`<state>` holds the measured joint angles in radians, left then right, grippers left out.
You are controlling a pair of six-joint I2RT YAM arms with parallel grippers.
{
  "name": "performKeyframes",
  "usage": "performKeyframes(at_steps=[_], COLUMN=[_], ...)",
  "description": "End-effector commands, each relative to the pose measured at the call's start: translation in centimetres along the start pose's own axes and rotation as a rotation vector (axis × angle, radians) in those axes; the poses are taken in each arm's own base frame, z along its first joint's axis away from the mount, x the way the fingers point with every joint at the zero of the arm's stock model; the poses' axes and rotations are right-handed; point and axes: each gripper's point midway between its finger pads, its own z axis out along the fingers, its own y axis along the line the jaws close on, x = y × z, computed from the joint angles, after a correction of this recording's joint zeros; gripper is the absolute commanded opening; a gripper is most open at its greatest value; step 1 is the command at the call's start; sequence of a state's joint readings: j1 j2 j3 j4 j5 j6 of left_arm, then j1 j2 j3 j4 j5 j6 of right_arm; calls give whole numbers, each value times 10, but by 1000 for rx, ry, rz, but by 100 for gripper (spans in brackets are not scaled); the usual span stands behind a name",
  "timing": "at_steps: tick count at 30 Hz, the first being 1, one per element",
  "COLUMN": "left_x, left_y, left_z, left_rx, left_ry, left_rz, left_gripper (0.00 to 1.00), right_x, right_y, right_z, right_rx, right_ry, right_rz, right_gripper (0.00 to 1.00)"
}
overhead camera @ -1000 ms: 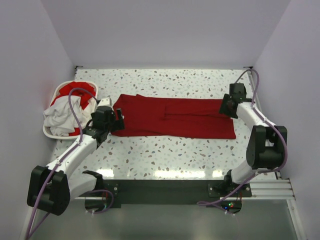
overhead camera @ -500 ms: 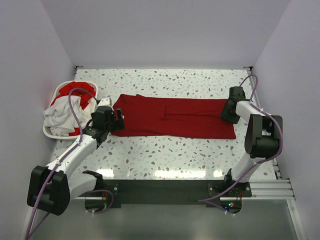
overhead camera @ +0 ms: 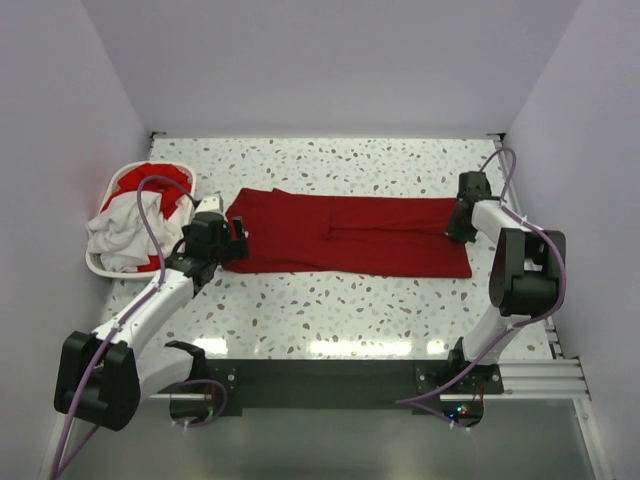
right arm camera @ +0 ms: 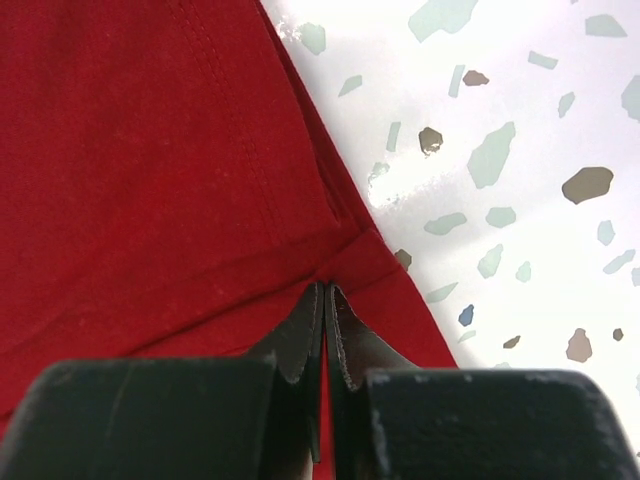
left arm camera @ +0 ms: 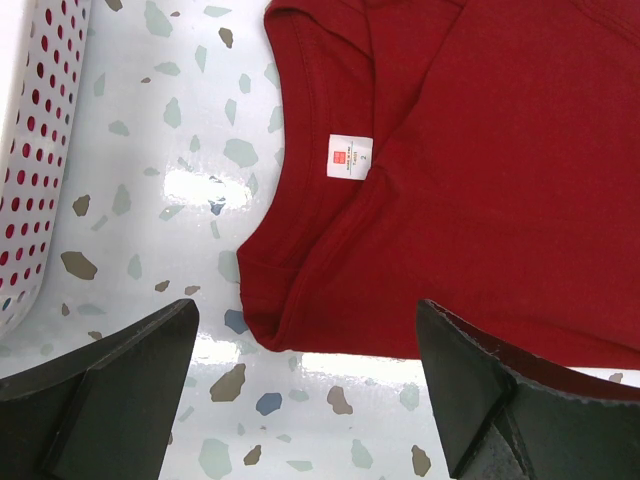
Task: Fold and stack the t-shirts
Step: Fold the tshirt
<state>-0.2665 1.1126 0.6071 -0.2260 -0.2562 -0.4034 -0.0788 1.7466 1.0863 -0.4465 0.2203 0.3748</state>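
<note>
The red t-shirt (overhead camera: 350, 235) is spread flat on the table (overhead camera: 330, 300) just beside the laundry basket (overhead camera: 100, 266). Its collar end lies nearest the basket and its hem end farthest from it. More shirts, one white (overhead camera: 115, 238) and one red (overhead camera: 150, 180), are heaped in the basket.

The cloth is judged light, soft and limp. It will sag and drag if lifted by one point, so it is best taken at the hem corners or the shoulders, with only a thin fold pinched.

The left gripper (left arm camera: 300, 372) is held spread wide over the collar end, beside the basket, and nothing is held in it. The right gripper (right arm camera: 325, 300) is pressed together at the edge farthest from the basket, and a small ridge of hem appears to be pinched between its tips.

The full length of the shirt and both arms are shown only in the top view. The white neck label (left arm camera: 348, 157) and the basket's perforated wall are shown only by the left wrist camera. The creases running into the closed tips are shown only by the right wrist camera.
</note>
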Motion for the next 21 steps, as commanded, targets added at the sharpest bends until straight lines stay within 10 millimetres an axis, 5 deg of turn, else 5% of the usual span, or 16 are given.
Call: performKeyframes(at_steps=[1, 8, 21], left_x=[-16, -16, -14], left_y=[-2, -1, 3], left_z=[-1, -1, -1], left_rx=[10, 2, -21], left_ry=[-47, -46, -41], left_rz=[-8, -7, -10], left_gripper=[95, 95, 95], right_x=[-33, -51, -66], right_y=[2, 5, 17], right_z=[-22, -37, -17], right_rx=[-3, -15, -22], right_ry=[-95, -136, -124], right_rz=[11, 19, 24], right_gripper=[0, 0, 0])
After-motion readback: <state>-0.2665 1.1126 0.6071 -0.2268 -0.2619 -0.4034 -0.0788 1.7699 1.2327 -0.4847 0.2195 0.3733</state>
